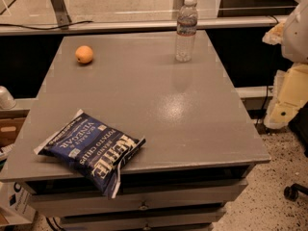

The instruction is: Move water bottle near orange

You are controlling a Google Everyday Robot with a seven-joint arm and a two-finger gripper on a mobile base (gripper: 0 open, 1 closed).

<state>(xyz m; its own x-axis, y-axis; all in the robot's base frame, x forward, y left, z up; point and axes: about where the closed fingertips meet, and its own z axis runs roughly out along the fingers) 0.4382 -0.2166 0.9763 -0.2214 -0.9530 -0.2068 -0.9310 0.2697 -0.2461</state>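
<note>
Start of the transfer, seen from the near side of the grey tabletop. The water bottle stands upright and free near the far edge, right of centre. The orange rests near the far left corner, well apart from the bottle, with bare surface between them. A blue chip bag lies at the near left, partly overhanging the front edge and clear of the likely path. The pale form at the right border is taken to be the arm, with the hand raised well above tabletop height off its right side and well apart from the bottle. How far open it is cannot be told, though it holds neither task object, since both stand alone. The task appears not yet begun. The hazards are judged as follows. The bottle is tall and narrow, so contact high on the body or off its axis would probably topple it, and from so near the far edge it could roll off. Its clear ribbed wall may flex or slip under a weak grip. The orange is round, so a nudge while the bottle is set down could send it rolling and widen the gap.
</note>
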